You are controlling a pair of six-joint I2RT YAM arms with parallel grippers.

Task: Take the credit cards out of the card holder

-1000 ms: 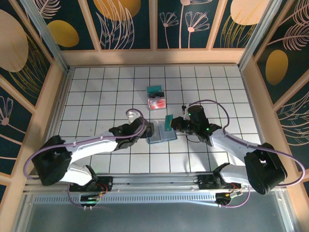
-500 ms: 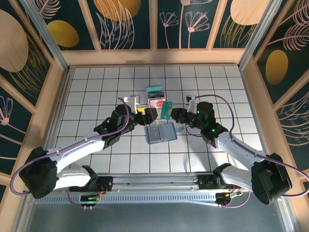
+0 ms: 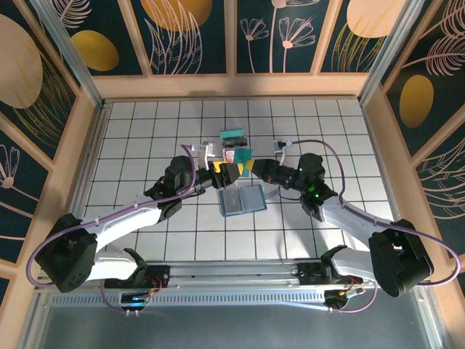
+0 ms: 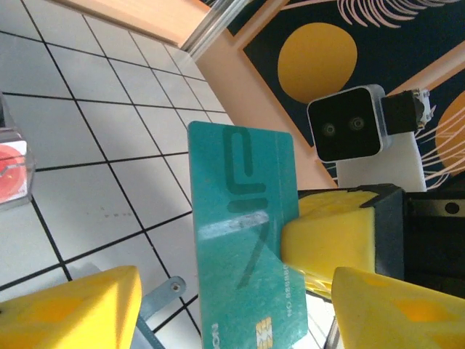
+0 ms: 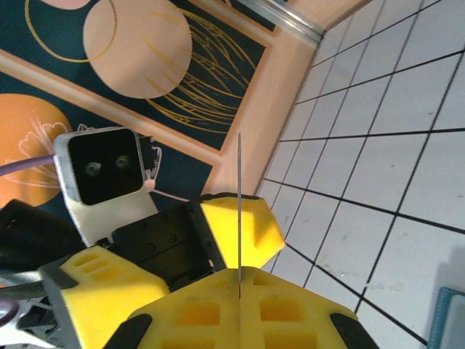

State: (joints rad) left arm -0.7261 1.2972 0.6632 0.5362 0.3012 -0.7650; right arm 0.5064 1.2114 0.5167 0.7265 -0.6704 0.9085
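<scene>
teal card [image 4: 243, 240]: teal, darker stripes, gold chip | card holder [image 3: 243, 199]: slate-blue | gripper pads [image 4: 73, 309]: yellow | table [image 3: 145, 145]: white, black grid

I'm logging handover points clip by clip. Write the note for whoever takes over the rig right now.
Right gripper: shut on the teal card, held off the table.
Left gripper: open, with a finger on either side of that same card, not clamped.
Card holder: lies open on the table, nearer the bases than the grippers, with nothing touching it.
Whitish-pink card and second teal card: on the table beyond the holder.
Done: these cards are out.
Left: pass or set down the held card. I cannot tell whether the holder is empty.
</scene>
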